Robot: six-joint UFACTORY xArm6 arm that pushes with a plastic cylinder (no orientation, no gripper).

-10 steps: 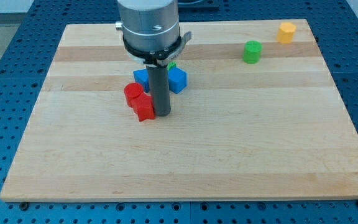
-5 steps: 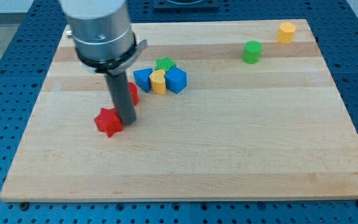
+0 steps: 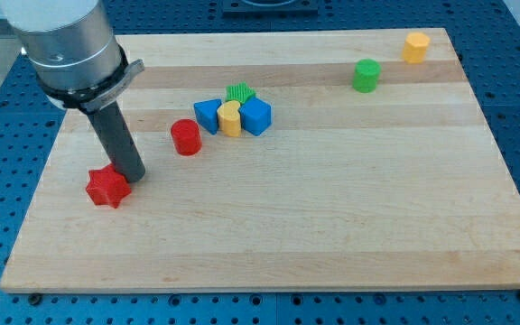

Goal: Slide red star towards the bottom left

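One red star (image 3: pixel 107 188) lies just to the view's left of, and slightly below, my tip (image 3: pixel 134 178), touching it or very nearly so; the contact line itself cannot be made out. Tool is a plain dark rod, nothing to open or close, gripping nothing, its end down on the bench (image 3: pixel 332 226). Star sits flat, bright red, stubby points, one point facing the rod. It lies in the left part of the bench, near the left edge. Up and to the view's right of my tip stands a red cylinder (image 3: pixel 185 137), apart from it. Further right of the tip, a tight cluster: blue block (image 3: pixel 207 114), yellow block (image 3: pixel 230 118), a second blue block (image 3: pixel 255 116), with a green star (image 3: pixel 238 92) behind them, partly hidden by the yellow and blue ones; exact shapes of the blue pair hard to tell. Well away toward the view's top right, a green cylinder (image 3: pixel 366 75) and an orange block (image 3: pixel 415 46). Arm's upper housing is cut off by the view's top.
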